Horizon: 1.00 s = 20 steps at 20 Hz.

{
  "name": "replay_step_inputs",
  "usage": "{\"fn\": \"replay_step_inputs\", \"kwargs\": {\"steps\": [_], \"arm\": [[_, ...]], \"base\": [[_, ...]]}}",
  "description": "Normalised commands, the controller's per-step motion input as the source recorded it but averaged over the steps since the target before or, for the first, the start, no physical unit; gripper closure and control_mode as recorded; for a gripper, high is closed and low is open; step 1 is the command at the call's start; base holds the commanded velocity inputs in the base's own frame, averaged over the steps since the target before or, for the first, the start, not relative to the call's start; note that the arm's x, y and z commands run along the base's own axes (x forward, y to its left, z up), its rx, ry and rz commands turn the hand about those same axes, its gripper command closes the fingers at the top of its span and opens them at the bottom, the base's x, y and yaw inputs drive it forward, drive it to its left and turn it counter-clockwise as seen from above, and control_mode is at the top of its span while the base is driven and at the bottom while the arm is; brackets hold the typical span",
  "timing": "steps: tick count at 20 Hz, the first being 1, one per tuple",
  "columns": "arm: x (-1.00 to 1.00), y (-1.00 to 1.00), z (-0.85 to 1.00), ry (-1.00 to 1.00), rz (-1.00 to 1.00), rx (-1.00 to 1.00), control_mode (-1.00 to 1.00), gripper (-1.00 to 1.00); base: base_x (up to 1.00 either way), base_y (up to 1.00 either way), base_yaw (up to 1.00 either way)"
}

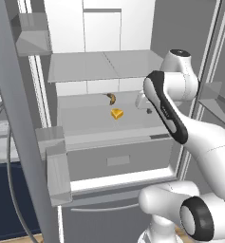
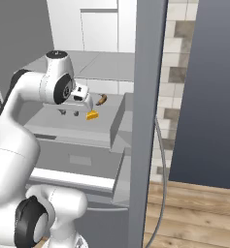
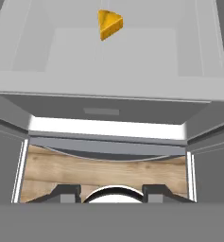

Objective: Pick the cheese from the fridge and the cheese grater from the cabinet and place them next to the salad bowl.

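A: Hand status?

B: Fingers parted, nothing btwn them, so it's empty. It hangs in front of the fridge shelf, still well short of the cheese and not touching it.

A: Where's the cheese exactly?

B: On that shelf, resting flat, clear space all round. In hand view the cheese sits far up the frame, so the hand isn't lined up over it yet.

A: Anything close to the cheese?

B: Brown curved item just behind the cheese, toward the fridge's back wall. They're apart, as far as I can tell.

A: How to do the pick well?

B: My take: bring the hand fwd till the cheese is centred btwn the fingers, then go down. It's a small wedge, so grip across the two flat sides, not the sloped edges, or it'll likely squirt out. Don't overshoot past the cheese into the brown item. Lift straight up before pulling out of the fridge.
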Motion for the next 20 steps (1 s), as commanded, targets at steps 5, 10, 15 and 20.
{"fn": "replay_step_inputs", "kwargs": {"steps": [5, 10, 15, 20], "arm": [[-0.09, 0.0, -0.03, -0.02, 0.0, -0.02, -1.0, -1.0], [-0.21, 0.0, -0.23, -0.14, 0.0, -0.06, -1.0, -1.0], [-0.03, 0.09, -0.23, -0.23, 0.0, 0.0, -1.0, -1.0], [0.0, 0.2, -0.25, -0.4, 0.0, -0.03, -1.0, -1.0]], "base": [[0.0, 0.0, 0.0], [0.0, 0.0, 0.0], [0.0, 0.0, 0.0], [0.0, 0.0, 0.0]]}}
